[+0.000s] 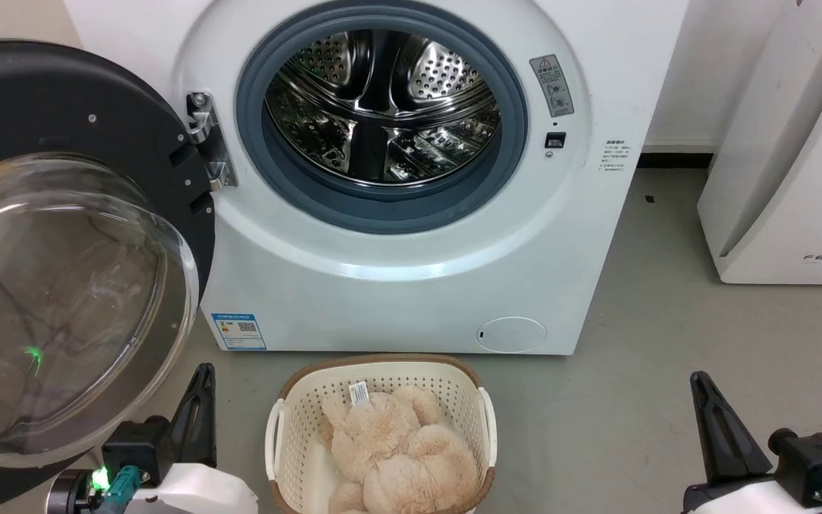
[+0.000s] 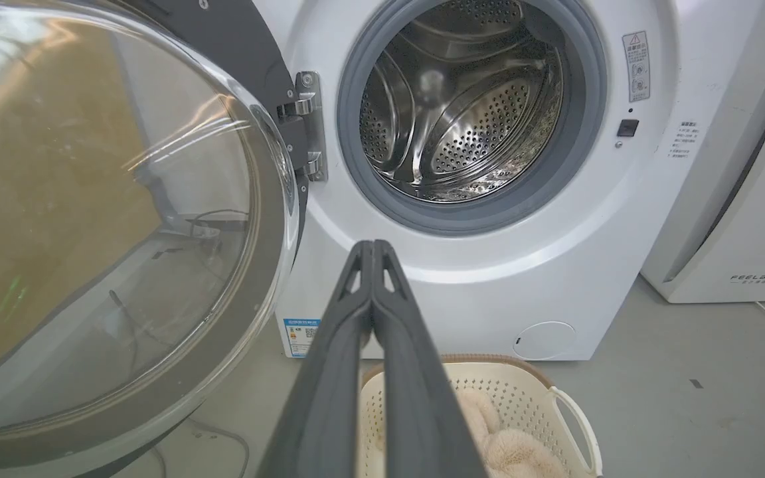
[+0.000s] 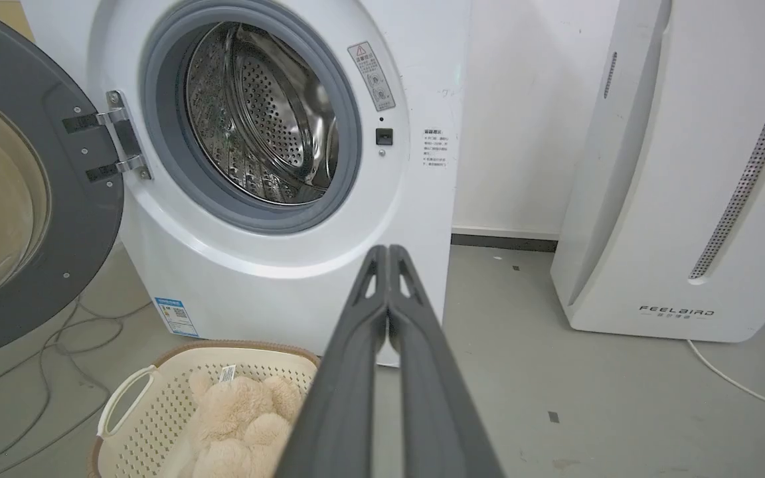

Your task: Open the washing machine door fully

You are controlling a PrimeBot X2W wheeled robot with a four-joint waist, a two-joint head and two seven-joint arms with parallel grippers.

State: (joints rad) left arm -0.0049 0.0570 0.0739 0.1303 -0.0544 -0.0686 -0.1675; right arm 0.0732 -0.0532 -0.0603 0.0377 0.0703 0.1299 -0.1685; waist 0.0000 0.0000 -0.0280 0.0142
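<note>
Found washing machine door (image 1: 68, 285) swung wide at frame left, hung on metal hinge (image 1: 207, 139) beside washing machine (image 1: 411, 285), inner face and glass bowl turned out toward camera. Glossy black ring, clear bulging glass. Added in right wrist view: cables (image 3: 57, 338) on floor (image 3: 522, 372) below door. Left end effector (image 2: 372, 245), right end effector (image 3: 388, 251): fingers pressed together, empty.

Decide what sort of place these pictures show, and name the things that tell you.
Probably a laundry corner or utility room: a white front-loading washing machine with its door swung open, and a perforated basket holding a plush toy before it.
</note>
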